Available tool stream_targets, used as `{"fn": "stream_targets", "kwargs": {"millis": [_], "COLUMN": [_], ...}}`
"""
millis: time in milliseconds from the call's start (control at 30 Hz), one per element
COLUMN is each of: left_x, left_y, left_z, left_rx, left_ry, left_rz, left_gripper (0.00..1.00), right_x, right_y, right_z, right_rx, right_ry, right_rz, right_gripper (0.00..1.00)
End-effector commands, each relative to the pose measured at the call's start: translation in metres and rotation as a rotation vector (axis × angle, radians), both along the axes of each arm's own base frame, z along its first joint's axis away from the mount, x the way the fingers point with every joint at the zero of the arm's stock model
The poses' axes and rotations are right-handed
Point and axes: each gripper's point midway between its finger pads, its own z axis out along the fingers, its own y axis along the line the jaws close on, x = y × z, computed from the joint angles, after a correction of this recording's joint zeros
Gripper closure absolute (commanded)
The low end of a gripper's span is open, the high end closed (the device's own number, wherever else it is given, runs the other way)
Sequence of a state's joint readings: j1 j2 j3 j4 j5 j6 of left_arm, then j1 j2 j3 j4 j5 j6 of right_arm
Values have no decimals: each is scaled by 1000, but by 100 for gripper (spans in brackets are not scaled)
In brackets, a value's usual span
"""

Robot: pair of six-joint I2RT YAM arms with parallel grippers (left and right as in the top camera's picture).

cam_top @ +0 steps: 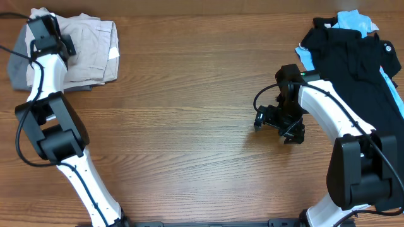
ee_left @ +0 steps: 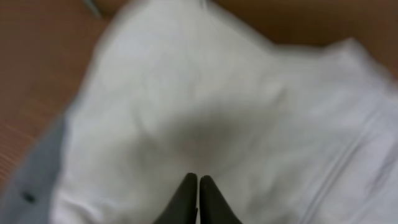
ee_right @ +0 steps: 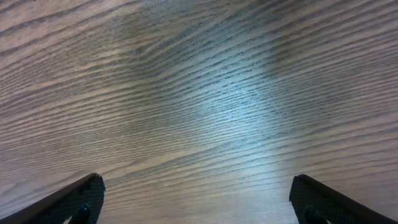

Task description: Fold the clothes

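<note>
left end effector (ee_left: 198, 186) shut, empty, over beige pile (cam_top: 88, 50) at 10 o'clock; right end effector (ee_right: 196, 182) wide open, empty, over desk (ee_right: 199, 93)

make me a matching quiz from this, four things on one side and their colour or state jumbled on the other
Things:
1. left gripper
2. right gripper
3. folded pile
4. unfolded heap

Colour or state:
a. black over light blue
b. open, above the bare table
c. beige, with grey at its edge
d. shut, fingertips together

Pairs: 1-d, 2-b, 3-c, 4-a
</note>
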State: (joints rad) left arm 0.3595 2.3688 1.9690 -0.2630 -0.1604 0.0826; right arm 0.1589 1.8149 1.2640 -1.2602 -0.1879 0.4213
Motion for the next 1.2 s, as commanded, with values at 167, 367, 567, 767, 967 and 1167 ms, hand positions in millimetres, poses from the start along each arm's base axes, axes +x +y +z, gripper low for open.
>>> {"fn": "stream_targets", "kwargs": {"millis": [167, 367, 567, 767, 967, 1167], "left_x": [18, 33, 43, 42, 36, 34], "left_y": [-1, 7, 14, 14, 10, 3], "left_z": [90, 66, 20, -38, -54, 2], "left_rx": [28, 44, 38, 10, -16, -3], "left_ry": [-238, -277, -263, -185, -124, -161], "left_rz": [9, 11, 16, 18, 14, 3], "left_gripper": [96, 96, 96, 93, 91, 75], "right_x": [2, 2, 1, -2, -4, -3], "right_y": [4, 4, 4, 9, 19, 17], "right_z": [7, 7, 7, 8, 7, 6], "right_rx": [16, 16, 20, 18, 19, -3], "right_ry": [-23, -22, -20, -13, -19, -27], "right_rz": [6, 5, 4, 24, 59, 72], "right_gripper": [0, 0, 0, 0, 0, 0]}}
